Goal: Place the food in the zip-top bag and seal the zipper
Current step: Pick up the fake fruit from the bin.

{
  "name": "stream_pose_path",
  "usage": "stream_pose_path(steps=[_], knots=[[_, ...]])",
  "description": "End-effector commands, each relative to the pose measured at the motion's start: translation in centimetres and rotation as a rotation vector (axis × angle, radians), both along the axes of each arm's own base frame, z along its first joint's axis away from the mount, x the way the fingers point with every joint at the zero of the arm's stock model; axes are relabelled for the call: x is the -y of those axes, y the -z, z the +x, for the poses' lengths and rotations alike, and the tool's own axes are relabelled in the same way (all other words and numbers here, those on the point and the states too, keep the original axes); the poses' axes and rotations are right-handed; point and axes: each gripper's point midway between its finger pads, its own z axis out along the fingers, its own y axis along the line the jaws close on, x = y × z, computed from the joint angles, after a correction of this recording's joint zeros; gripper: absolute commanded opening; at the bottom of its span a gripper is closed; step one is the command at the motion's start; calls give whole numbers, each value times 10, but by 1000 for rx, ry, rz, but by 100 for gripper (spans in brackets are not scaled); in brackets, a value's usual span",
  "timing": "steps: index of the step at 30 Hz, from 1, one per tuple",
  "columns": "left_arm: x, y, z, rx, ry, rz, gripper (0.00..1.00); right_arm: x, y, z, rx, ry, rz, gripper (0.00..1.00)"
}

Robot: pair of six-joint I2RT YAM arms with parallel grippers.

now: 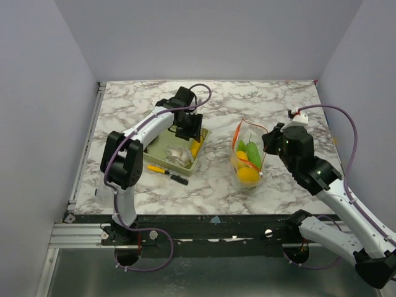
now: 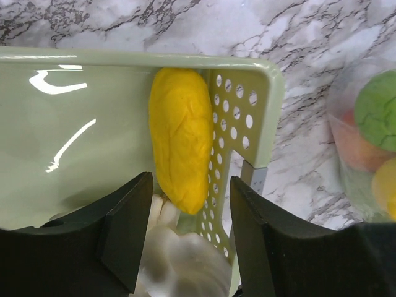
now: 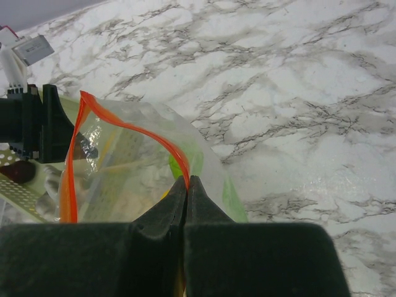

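From the top view: the left gripper [image 1: 189, 127] hangs over the pale green basket [image 1: 162, 147], right above one long yellow food piece [image 1: 196, 147] at the basket's right end. One white object [image 1: 177, 154] lies beside that piece, and one brush [image 1: 167, 171] lies on the table [image 1: 278, 99] just in front of the basket. To the right, well apart, stands the one zip-top bag [image 1: 258, 176], mouth open, and the right gripper [image 1: 267, 141] meets its right edge. Inside I count at least three pieces: a green piece [image 1: 252, 152], a yellow-orange piece [image 1: 249, 175] and an orange piece [image 1: 239, 157].

Left wrist view: jaws wide apart, nothing gripped. The yellow food piece lies against the basket's perforated wall, and its near end sits between the two fingers [image 2: 127, 229].

Right wrist view: the right gripper's jaws are pinched together on the zipper [image 3: 133, 127], one orange-red strip looping round the open mouth, with the bag's clear wall hanging directly below the fingertips.
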Motion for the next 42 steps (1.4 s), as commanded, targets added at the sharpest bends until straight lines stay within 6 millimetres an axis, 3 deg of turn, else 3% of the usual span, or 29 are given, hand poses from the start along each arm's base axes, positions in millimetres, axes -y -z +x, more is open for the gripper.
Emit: stream_pose_path(steps=[1, 12, 15, 19, 28, 33, 37, 42], knots=[[-3, 16, -2, -23, 11, 68, 53, -3, -8, 0, 21, -22, 12, 1], [-1, 60, -8, -40, 5, 181, 52, -11, -5, 2, 11, -44, 31, 1], [-5, 61, -8, -32, -4, 196, 42, -11, -4, 1, 9, -45, 37, 1], [-9, 47, -5, 17, -23, 199, 23, -12, -5, 1, 10, -47, 42, 1], [-10, -22, -4, 162, -62, 96, 7, -14, -3, 2, 3, -55, 44, 1], [-2, -79, -15, 227, -46, -58, 6, -17, -6, 2, 7, -63, 56, 1], [14, -134, -35, 277, 1, -253, 5, -19, -7, 3, 8, -72, 61, 1], [53, -210, -83, 266, 142, -676, 4, -22, -7, 3, 10, -80, 73, 1]])
